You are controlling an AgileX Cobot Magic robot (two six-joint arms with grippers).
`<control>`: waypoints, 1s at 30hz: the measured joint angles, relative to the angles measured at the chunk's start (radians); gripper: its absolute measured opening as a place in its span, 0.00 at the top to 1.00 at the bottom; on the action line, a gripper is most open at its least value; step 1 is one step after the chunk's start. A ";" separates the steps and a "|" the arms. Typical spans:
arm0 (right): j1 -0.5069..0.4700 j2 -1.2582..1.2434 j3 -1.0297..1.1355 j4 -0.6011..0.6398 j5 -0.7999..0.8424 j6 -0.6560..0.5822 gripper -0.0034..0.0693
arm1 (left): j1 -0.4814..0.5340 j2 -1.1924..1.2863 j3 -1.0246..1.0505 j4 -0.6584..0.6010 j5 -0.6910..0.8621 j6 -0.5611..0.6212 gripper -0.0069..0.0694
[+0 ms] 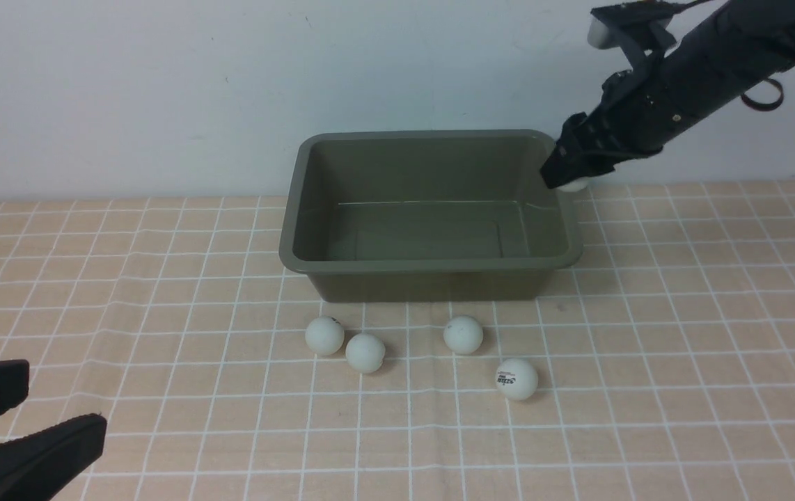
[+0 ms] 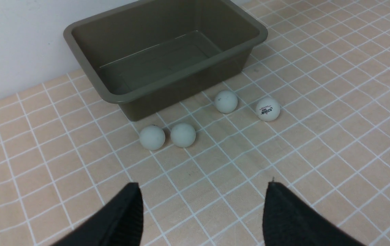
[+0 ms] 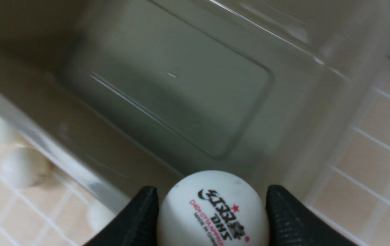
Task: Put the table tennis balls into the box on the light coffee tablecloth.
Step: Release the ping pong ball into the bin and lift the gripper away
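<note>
1. Right claw (image 1: pixel 564 177): clenched on one white matte table tennis ball (image 3: pixel 212 208), logo toward the wrist camera. It is held above the rim at the near right corner of the rectangular olive-green plastic box (image 1: pixel 425 284), probably for release inside. Whether it is fully over the opening cannot be told.
2. The box stands open and empty on the light coffee grid-lined tablecloth (image 1: pixel 683 348) covering the table.
3. Four balls lie on the cloth just before the box's near wall: leftmost ball (image 1: pixel 324 335), its close neighbour (image 1: pixel 365 351), middle ball (image 1: pixel 463 334), and logo-printed ball (image 1: pixel 516 378) farthest from the box.
4. Left claw (image 2: pixel 203 191): released, nothing between its jaws, well before the box, evidently waiting.
</note>
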 joint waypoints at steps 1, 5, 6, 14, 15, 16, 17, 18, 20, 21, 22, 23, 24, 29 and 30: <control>0.003 0.007 -0.001 0.017 0.001 -0.008 0.45 | 0.000 0.000 0.000 0.000 0.000 0.000 0.40; 0.016 0.052 -0.003 0.035 0.000 -0.036 0.45 | 0.000 0.000 0.000 0.001 0.003 0.000 0.40; 0.018 0.071 -0.003 0.035 0.000 -0.055 0.45 | 0.000 0.001 0.000 0.002 0.016 0.000 0.40; 0.018 0.086 -0.004 0.038 -0.039 -0.080 0.26 | 0.000 0.001 0.000 0.004 0.052 0.000 0.40; 0.018 0.083 -0.004 0.035 -0.042 -0.080 0.23 | 0.000 0.001 0.000 0.004 0.052 0.000 0.40; 0.018 0.075 -0.004 0.026 -0.043 -0.080 0.21 | 0.000 0.001 0.000 0.004 0.052 0.000 0.40; 0.018 0.070 -0.004 0.024 -0.043 -0.080 0.20 | 0.000 0.001 0.000 0.004 0.052 0.000 0.40; 0.018 0.043 -0.002 -0.005 -0.052 -0.075 0.19 | 0.000 0.001 0.000 0.004 0.052 0.000 0.40; 0.018 0.012 -0.001 -0.036 -0.065 -0.067 0.19 | 0.000 0.001 0.000 0.004 0.052 0.000 0.40; 0.018 -0.039 -0.001 -0.088 -0.085 -0.045 0.19 | 0.000 0.001 0.000 0.004 0.052 0.000 0.40; 0.018 -0.076 -0.001 -0.122 -0.099 -0.029 0.19 | 0.000 0.001 0.000 0.004 0.052 0.000 0.40; 0.018 -0.099 -0.001 -0.150 -0.106 -0.018 0.19 | 0.000 0.001 0.000 0.004 0.052 0.000 0.40; 0.018 -0.155 -0.001 -0.189 -0.113 0.009 0.19 | 0.000 0.001 0.000 0.004 0.052 0.000 0.40; 0.018 -0.308 0.000 -0.260 -0.056 0.088 0.19 | 0.000 0.001 0.000 0.004 0.052 0.000 0.40; 0.018 -0.331 0.007 -0.258 -0.035 0.102 0.19 | 0.000 0.001 0.000 0.004 0.052 0.000 0.40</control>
